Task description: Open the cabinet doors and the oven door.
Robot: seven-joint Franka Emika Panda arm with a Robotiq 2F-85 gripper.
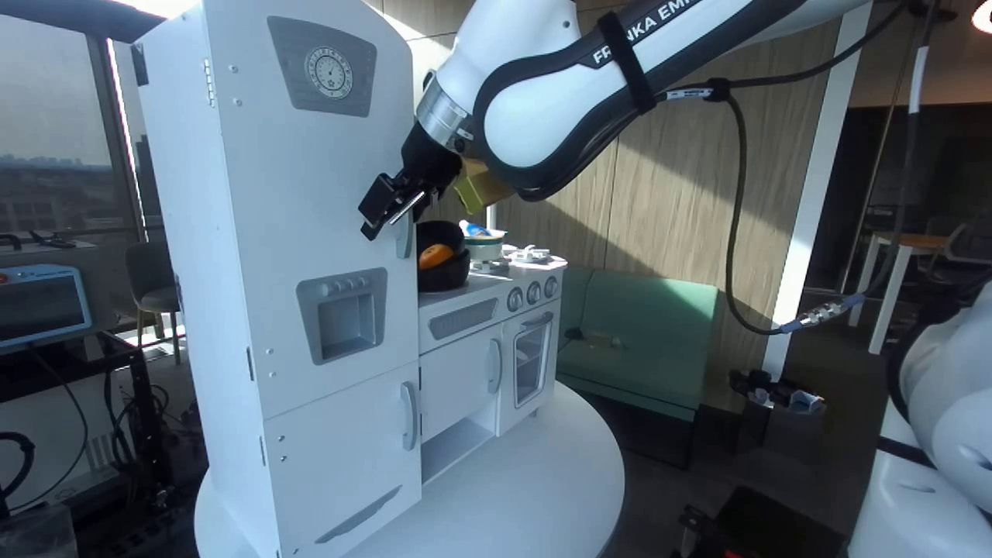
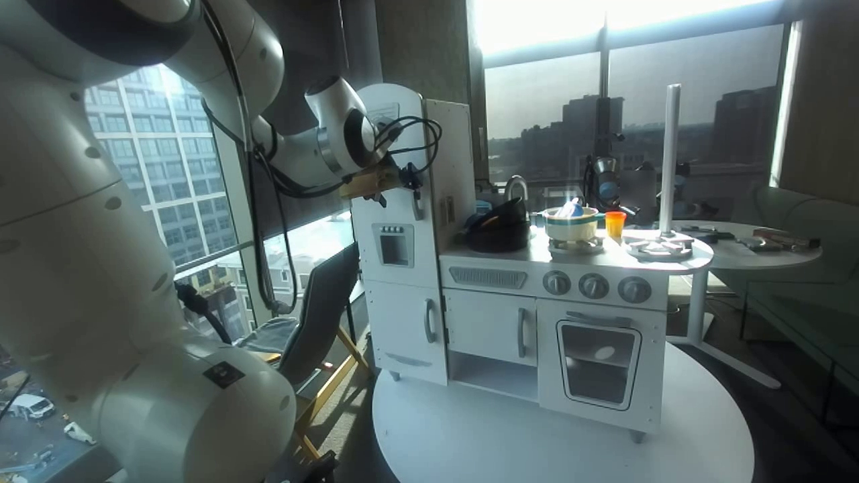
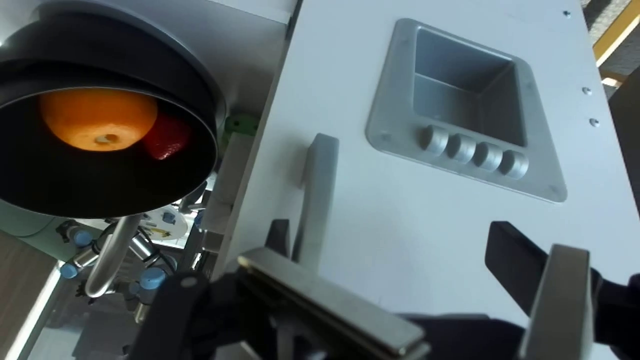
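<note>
The upper cabinet door [image 1: 256, 194] is a tall white panel with a grey emblem, a grey inset and a grey handle [image 3: 317, 185]. It is shut. The lower cabinet door [image 1: 341, 457] is shut below it. The oven door [image 2: 597, 362], white with a dark window, is shut on the short unit; a small square white door [image 2: 490, 325] beside it is shut. My gripper [image 1: 391, 217] is open at the upper handle, also in an exterior view [image 2: 401, 191]. In the wrist view the handle lies between the fingers [image 3: 397, 245], close to the left one; contact cannot be told.
Black pans [image 1: 443, 267] with an orange fruit stand on the counter, right beside the upper door's handle edge. A pot [image 2: 570, 225] and an orange cup [image 2: 615, 223] stand farther along. The kitchen stands on a round white table [image 1: 542, 480].
</note>
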